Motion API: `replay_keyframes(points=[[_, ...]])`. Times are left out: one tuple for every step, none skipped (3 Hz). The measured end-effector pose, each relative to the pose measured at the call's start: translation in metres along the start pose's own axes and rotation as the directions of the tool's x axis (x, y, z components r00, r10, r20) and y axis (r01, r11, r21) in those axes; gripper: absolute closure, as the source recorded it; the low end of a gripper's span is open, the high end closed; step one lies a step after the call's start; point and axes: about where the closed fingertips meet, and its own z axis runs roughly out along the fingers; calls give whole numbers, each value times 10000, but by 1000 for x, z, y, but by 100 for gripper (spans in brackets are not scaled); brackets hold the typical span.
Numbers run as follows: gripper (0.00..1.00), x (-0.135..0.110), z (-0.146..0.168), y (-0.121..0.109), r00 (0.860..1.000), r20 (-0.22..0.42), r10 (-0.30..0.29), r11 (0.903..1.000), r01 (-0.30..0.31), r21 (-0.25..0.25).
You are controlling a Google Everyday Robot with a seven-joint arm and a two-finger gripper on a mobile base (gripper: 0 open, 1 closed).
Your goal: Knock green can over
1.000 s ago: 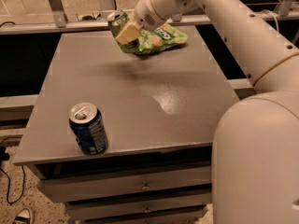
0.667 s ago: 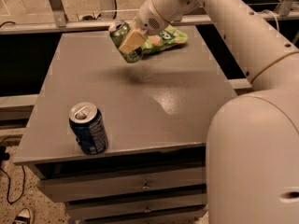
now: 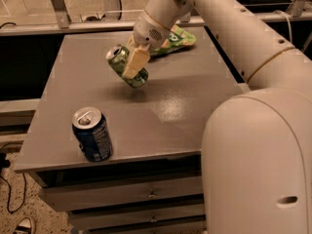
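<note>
The green can (image 3: 122, 62) is held tilted in the air above the middle of the grey table (image 3: 185, 111), its silver top pointing up and to the left. My gripper (image 3: 132, 65) is shut on the green can, with one cream finger (image 3: 135, 61) lying across its side. The white arm reaches in from the upper right.
A dark blue can (image 3: 92, 134) stands upright near the table's front left corner. A flat green snack bag (image 3: 173, 40) lies at the back of the table, partly behind my wrist. The robot's white body (image 3: 258, 165) fills the lower right. Drawers sit below the table front.
My gripper has carried the green can from the back of the table, beside the snack bag, forward and down toward the middle. The blue can has not moved.
</note>
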Motion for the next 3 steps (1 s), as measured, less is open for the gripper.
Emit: replay_keyframes(points=[[87,-5,13,8,9965,-704,-456,9978,421,-503],[64,-11,30,10,9900,-1162,-806,9947,724,-730],[40,-14,43,11,9862,-1374,-926,9937,829,-749]])
